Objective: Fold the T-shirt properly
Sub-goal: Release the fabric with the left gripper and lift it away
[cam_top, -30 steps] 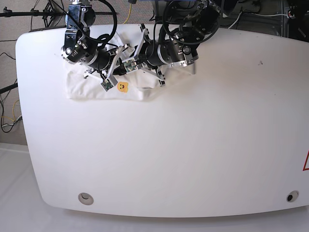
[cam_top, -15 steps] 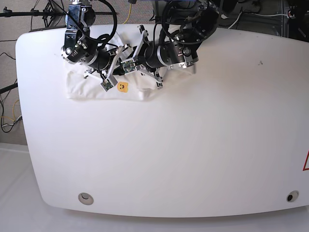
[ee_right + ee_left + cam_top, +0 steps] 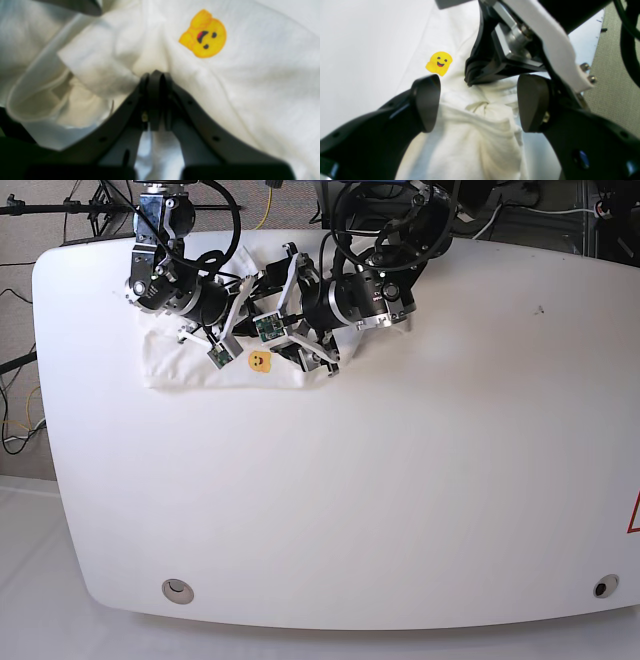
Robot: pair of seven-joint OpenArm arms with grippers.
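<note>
The white T-shirt (image 3: 185, 365) lies crumpled at the table's far left, plain side up, with its small yellow smiley (image 3: 258, 361) showing. My right gripper (image 3: 155, 75) is shut, and cloth folds run together at its tips just beside the smiley (image 3: 203, 33). My left gripper (image 3: 478, 102) is open, one finger (image 3: 426, 102) near the smiley (image 3: 439, 63), and straddles a bunched ridge of cloth (image 3: 480, 120). The right gripper's black fingers (image 3: 480, 67) come down on the cloth just beyond it. The printed front is hidden.
Both arms crowd together over the shirt at the white table's (image 3: 400, 480) far left. The table's back edge is close behind them, with cables and stands beyond. A beige floor (image 3: 615, 100) shows past the table edge.
My left arm has barely moved, but its gripper has opened. The shirt's right edge has barely moved. The right arm has barely moved.
</note>
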